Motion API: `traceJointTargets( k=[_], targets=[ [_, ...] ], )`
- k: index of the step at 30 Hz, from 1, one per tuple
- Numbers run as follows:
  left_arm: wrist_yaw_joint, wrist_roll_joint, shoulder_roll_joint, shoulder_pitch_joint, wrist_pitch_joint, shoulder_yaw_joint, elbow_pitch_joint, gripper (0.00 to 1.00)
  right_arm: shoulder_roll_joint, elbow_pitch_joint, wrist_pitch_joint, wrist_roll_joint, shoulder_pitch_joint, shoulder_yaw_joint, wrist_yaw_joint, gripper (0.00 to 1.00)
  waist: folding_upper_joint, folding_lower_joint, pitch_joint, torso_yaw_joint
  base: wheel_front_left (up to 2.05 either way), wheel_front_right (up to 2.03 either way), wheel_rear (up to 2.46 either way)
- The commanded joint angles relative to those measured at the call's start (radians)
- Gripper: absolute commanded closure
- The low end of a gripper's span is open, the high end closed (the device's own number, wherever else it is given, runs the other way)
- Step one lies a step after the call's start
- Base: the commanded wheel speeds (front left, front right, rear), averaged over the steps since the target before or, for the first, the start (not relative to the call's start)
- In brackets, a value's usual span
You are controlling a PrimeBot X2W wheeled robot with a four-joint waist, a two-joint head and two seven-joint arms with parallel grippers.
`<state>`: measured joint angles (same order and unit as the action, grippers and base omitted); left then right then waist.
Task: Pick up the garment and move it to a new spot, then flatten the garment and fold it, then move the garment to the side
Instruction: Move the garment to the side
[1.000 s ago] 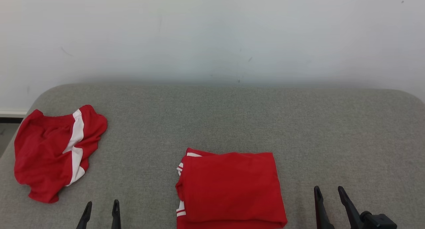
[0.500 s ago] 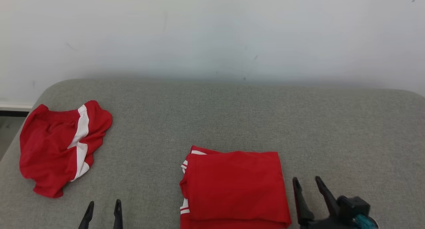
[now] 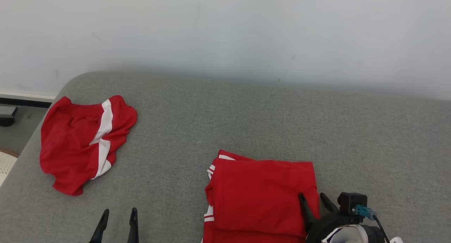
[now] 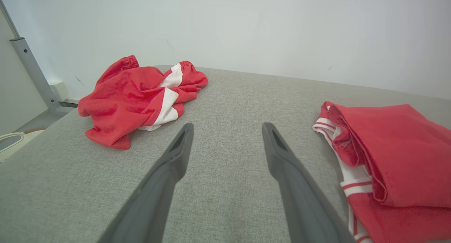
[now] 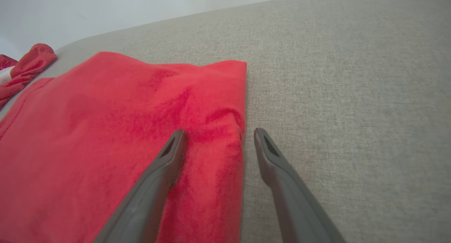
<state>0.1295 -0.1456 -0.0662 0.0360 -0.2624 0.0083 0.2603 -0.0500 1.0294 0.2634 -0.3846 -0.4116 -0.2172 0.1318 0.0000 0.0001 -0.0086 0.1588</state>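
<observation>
A folded red garment (image 3: 262, 193) with white-striped trim lies flat near the front of the grey cushioned surface (image 3: 246, 119); it appears too in the left wrist view (image 4: 394, 155) and the right wrist view (image 5: 116, 137). My right gripper (image 3: 313, 200) stands open astride the garment's right edge, one finger over the cloth and one over bare grey fabric (image 5: 216, 133). My left gripper (image 3: 118, 214) is open over bare surface to the garment's left (image 4: 227, 126), holding nothing.
A crumpled red garment with a white stripe (image 3: 84, 140) lies at the far left of the surface (image 4: 141, 95). A pale wall rises behind. The surface's left edge drops to the floor (image 3: 14, 130).
The head camera has swung, shifting the whole picture rightward. My right gripper has moved left from bare surface onto the folded garment's right edge. The left gripper has kept its place.
</observation>
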Motion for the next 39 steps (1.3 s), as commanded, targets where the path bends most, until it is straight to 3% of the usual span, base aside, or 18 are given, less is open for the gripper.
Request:
traceJointTargets(
  k=[1,9,10,11,18,29,39],
  targets=[
    [0.001,-0.004,-0.003,-0.01,-0.001,0.0,0.002,0.0,0.0,0.023,0.001,-0.029,-0.017,-0.011,-0.003,0.0,0.0,-0.0001,0.006,0.012,0.0,0.0,0.0],
    [0.001,-0.006,-0.008,-0.013,-0.001,0.003,0.005,0.0,0.001,0.109,-0.026,-0.166,-0.045,-0.119,-0.003,0.0,0.0,-0.0001,0.006,0.022,0.0,0.0,0.0],
    [0.001,-0.008,-0.008,-0.014,-0.001,0.004,0.004,0.0,0.002,0.116,-0.034,-0.179,-0.044,-0.137,-0.003,0.89,0.0,-0.0001,0.006,0.022,0.0,0.0,0.0],
    [0.001,-0.009,-0.007,-0.015,-0.001,0.004,0.004,0.0,0.002,0.124,-0.034,-0.191,-0.045,-0.153,-0.003,1.0,0.0,-0.0001,0.006,0.022,0.0,0.0,0.0],
    [0.001,-0.022,-0.002,-0.011,-0.001,0.016,0.0,0.0,-0.007,0.159,-0.006,-0.198,-0.12,-0.206,-0.003,1.0,0.0,-0.0001,0.012,0.003,0.0,0.0,0.0],
    [0.001,-0.038,0.007,-0.029,-0.001,0.034,-0.024,0.0,-0.162,0.106,0.003,-0.131,-0.268,-0.221,-0.003,1.0,0.0,-0.0001,0.064,-0.1,0.0,0.0,0.0],
    [0.0,-0.043,-0.009,-0.116,-0.001,0.035,-0.09,0.0,-0.305,0.119,-0.009,-0.081,-0.483,-0.291,-0.003,1.0,0.0,-0.0001,0.223,-0.167,0.0,0.0,0.0]
  ],
)
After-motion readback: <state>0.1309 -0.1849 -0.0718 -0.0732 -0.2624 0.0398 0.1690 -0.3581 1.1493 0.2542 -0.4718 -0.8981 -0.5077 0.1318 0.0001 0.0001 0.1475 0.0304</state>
